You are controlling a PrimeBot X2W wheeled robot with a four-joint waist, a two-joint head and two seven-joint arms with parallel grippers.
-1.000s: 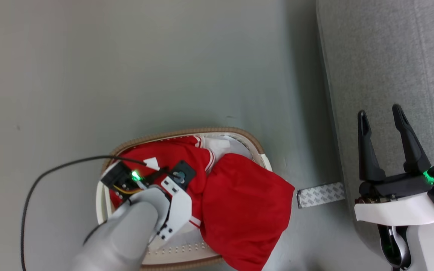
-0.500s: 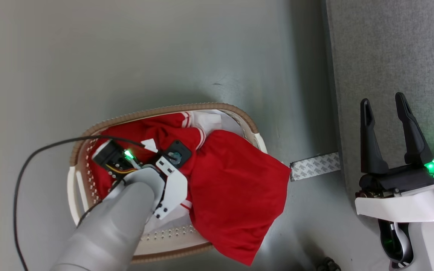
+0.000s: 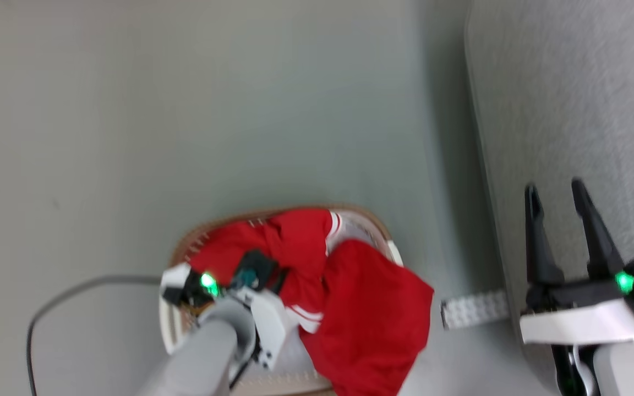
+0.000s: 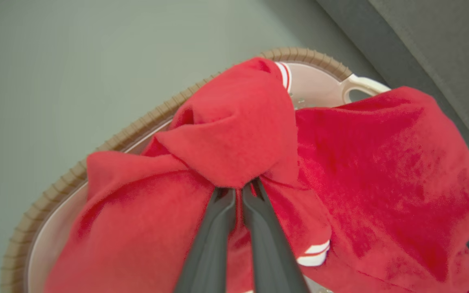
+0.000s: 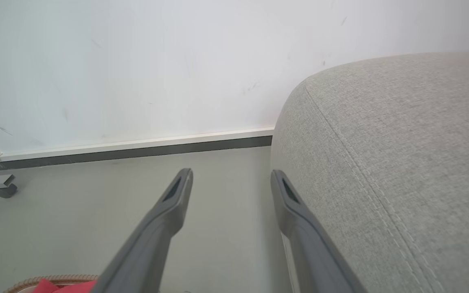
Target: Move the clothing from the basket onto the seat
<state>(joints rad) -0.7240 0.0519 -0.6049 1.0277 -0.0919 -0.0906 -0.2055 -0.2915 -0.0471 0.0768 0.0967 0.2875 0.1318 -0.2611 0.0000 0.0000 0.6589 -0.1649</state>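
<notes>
While the clothing [image 3: 372, 313] is heaped in the basket [image 4: 299, 54] at the lower middle of the head view, a fold of it is pinched between the closed fingers of the left claw [image 4: 238, 191]. The seat [image 3: 570, 110] is seen along the right edge, so the carry is judged to run rightward. The right claw [image 3: 553, 187], spread and empty, is held beside the seat.

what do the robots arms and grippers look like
Both the left gripper and right gripper have two long, tapering dark grey fingers on black bases, with white wrist shells and a green light. The left forearm is smooth pale grey; a dark cable runs to its wrist.
</notes>
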